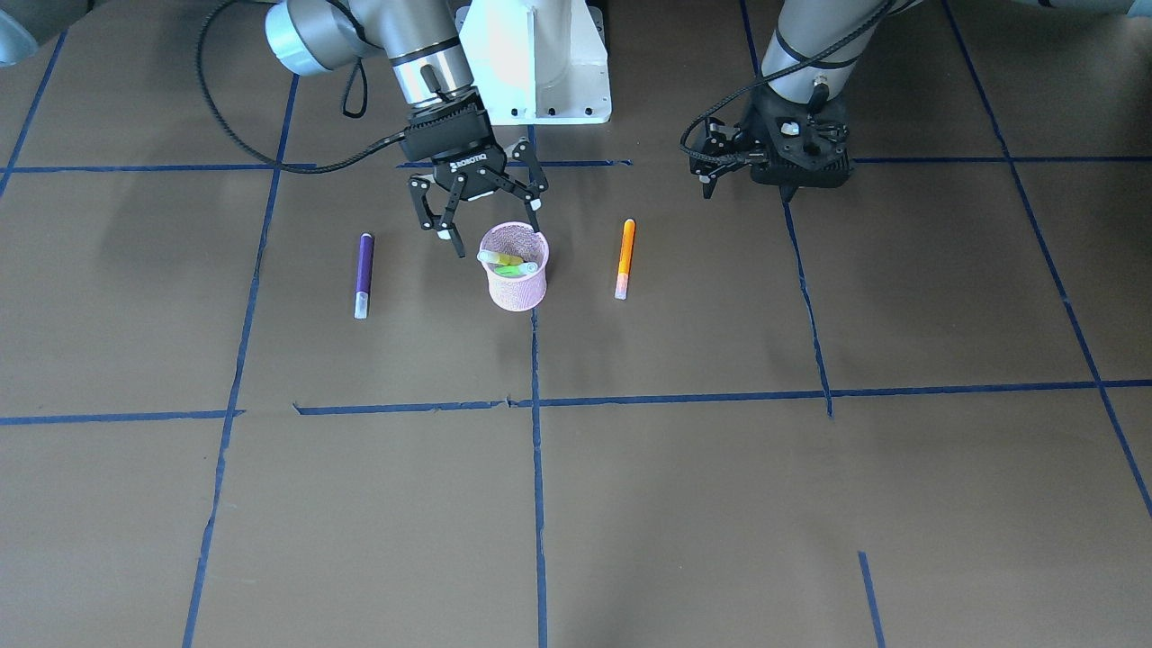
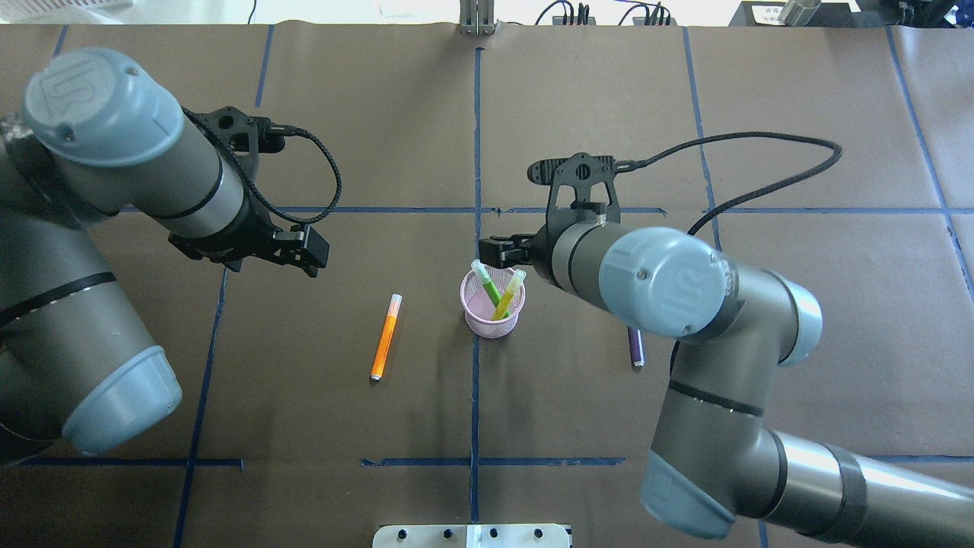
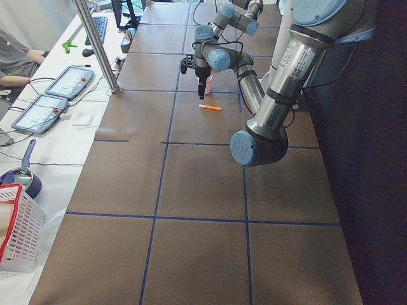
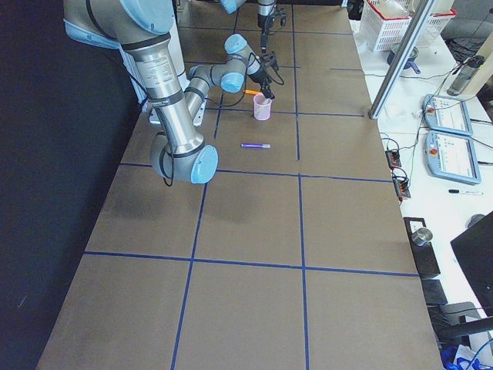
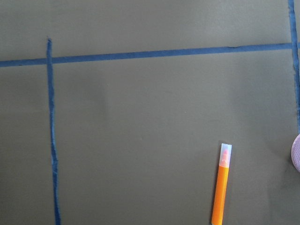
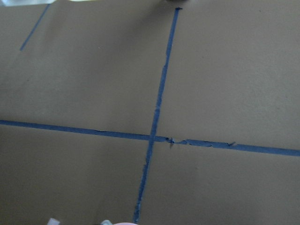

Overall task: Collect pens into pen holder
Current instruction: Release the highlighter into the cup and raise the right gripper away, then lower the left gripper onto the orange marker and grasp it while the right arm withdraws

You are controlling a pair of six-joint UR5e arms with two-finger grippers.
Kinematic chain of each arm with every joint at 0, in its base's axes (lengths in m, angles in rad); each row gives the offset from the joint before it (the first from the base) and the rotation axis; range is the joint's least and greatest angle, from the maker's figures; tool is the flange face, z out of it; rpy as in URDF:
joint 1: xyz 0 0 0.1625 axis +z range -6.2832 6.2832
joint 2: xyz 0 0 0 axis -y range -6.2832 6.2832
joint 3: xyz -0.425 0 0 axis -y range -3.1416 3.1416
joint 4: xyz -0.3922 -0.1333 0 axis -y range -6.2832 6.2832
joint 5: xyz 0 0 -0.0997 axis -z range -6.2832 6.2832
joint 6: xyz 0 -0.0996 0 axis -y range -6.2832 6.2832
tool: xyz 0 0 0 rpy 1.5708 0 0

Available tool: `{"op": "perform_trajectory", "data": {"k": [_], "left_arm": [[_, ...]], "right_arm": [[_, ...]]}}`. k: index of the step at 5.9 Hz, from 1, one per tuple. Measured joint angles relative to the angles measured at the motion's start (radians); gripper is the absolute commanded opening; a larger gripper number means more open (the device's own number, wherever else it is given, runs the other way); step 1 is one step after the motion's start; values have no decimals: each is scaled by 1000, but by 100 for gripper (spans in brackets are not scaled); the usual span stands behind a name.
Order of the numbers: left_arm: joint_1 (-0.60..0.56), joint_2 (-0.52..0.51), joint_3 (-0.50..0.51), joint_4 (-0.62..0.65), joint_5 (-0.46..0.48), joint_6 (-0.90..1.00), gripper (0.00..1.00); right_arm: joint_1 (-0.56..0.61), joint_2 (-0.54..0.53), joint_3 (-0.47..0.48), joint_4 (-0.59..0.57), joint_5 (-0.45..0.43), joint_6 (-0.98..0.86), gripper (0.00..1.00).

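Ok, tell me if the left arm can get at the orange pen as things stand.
Probably yes. The orange pen lies flat in the open near the left tool, apart from the cup, with nothing between them.

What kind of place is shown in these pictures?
Probably a robotics laboratory, set up for recording trials. The left arm and right arm stand at a table covered in brown paper with a blue tape grid; control pendants lie on a side bench where a person sits.

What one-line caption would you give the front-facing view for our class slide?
Right claw open at the pink pen holder with a green and a yellow pen inside; purple pen and orange pen lie outside.
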Motion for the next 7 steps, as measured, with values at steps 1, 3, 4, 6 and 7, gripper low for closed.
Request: {"op": "perform_trajectory", "data": {"k": [1,3,4,6,7], "left_arm": [[43,-2,23,-39,53,-32,100],[92,-38,147,-162,104,-96,99],[100,-57,214,-211,109,-106,99],[128,-83,310,-291,111,-141,85],[147,-95,336,-305,121,-157,70]], "right_arm": [[83,0,9,-90,159,-3,100],[229,-22,13,-240,419,-59,100],[275,-61,19,-268,488,-138,100],[356,-192,54,-274,570,-388,100],[380,-228,60,-273,602,-443,100]]}}
